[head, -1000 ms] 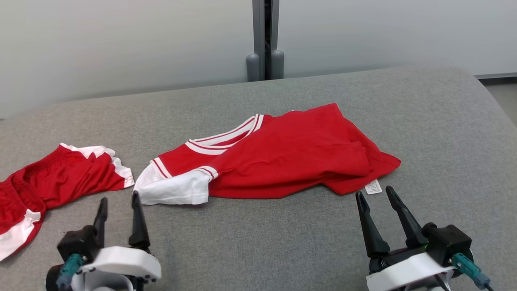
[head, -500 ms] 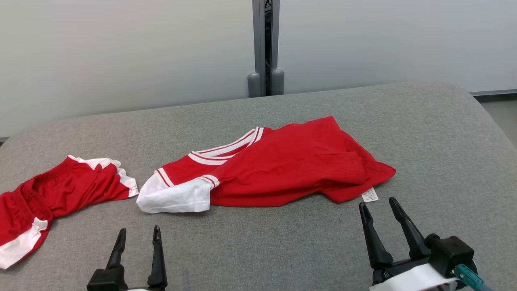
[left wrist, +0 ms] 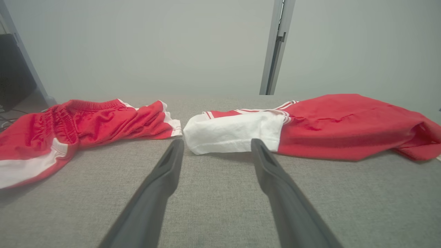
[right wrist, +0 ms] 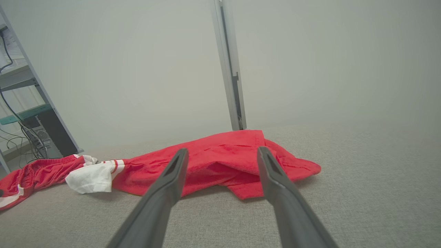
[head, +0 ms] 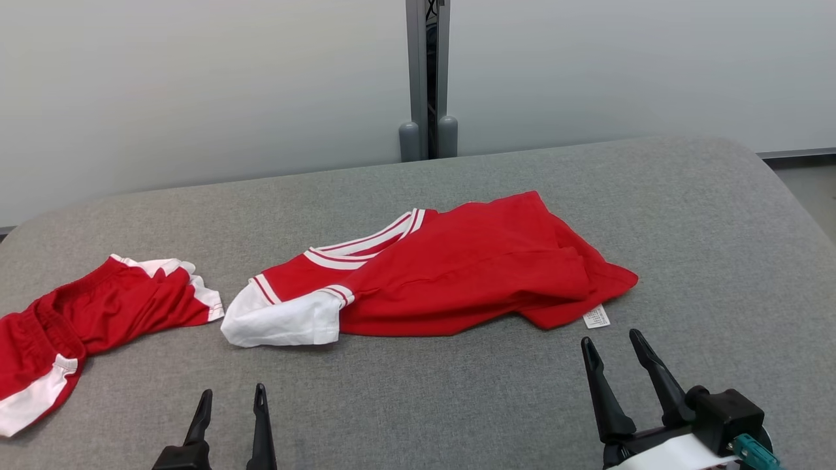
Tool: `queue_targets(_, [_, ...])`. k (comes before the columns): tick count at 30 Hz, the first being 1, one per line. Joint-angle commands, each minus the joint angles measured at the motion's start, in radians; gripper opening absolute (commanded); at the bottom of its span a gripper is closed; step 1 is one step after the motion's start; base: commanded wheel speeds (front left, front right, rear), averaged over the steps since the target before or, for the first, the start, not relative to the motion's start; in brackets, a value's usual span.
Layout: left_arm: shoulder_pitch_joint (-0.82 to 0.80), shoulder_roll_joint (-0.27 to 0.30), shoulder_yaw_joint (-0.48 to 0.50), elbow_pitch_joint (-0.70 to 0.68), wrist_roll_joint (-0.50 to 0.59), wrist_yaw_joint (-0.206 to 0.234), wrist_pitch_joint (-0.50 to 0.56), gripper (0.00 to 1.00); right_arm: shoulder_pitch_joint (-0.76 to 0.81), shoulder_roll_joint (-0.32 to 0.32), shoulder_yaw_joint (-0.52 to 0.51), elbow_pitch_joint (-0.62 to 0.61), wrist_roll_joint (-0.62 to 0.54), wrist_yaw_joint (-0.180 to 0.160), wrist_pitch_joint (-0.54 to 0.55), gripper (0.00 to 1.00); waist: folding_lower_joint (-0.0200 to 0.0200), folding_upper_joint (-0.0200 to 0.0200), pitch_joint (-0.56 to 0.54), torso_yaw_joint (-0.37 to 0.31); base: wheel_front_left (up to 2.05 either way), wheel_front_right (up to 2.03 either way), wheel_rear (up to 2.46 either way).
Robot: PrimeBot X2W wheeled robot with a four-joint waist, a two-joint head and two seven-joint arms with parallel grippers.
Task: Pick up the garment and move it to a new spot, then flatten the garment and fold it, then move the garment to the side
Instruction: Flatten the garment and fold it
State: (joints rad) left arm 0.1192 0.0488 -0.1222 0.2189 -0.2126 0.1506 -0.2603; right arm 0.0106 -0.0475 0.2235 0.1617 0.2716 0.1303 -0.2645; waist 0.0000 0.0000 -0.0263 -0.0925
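The garment (head: 457, 274) is a red shirt with white sleeves and striped trim. It lies crumpled in the middle of the grey padded surface, collar to the left, and also appears in the left wrist view (left wrist: 344, 120) and the right wrist view (right wrist: 220, 162). My left gripper (head: 234, 390) is open and empty, a little short of the white sleeve (left wrist: 234, 134). My right gripper (head: 610, 337) is open and empty, just in front of the shirt's hem and its white label (head: 596, 316).
Red shorts with white panels (head: 98, 307) lie crumpled at the left edge of the grey surface (head: 718, 261). A pale wall with a grey post (head: 428, 78) stands behind. Bare surface stretches to the right of the shirt and along the front.
The camera has tilted, shifting the whole picture down a little. My left gripper has drawn back toward me and slightly right, away from the sleeve. The right gripper has barely moved.
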Motion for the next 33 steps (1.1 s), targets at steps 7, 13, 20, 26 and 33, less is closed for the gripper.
queue_targets(7, [-0.016,0.003,-0.004,0.002,0.020,0.017,-0.005,1.00,0.004,-0.006,-0.002,0.001,-0.002,0.001,-0.003,1.00,0.0000,0.0000,0.003,0.003,0.00,0.00,0.00])
queue_targets(13, [-0.020,0.003,-0.006,0.003,0.027,0.022,-0.005,1.00,-0.003,-0.006,0.002,0.001,0.001,0.001,-0.002,1.00,0.0000,0.0000,0.007,0.000,0.00,0.00,0.00])
queue_targets(20, [-0.040,0.003,-0.004,0.043,0.011,0.023,-0.005,1.00,-0.011,-0.006,0.002,0.002,0.012,0.001,-0.003,1.00,0.0000,0.0000,0.015,-0.004,0.00,0.00,0.00])
queue_targets(26, [-0.113,0.003,-0.003,0.195,-0.040,-0.010,-0.004,1.00,-0.017,-0.006,0.010,0.000,0.018,0.001,-0.003,1.00,0.0000,0.0000,0.024,-0.008,0.00,0.00,0.00])
queue_targets(33, [-0.273,0.004,0.019,0.386,-0.044,-0.051,-0.003,1.00,-0.029,-0.006,0.019,0.004,0.016,0.001,-0.002,1.00,0.0000,0.0000,0.046,-0.020,0.00,0.00,0.00])
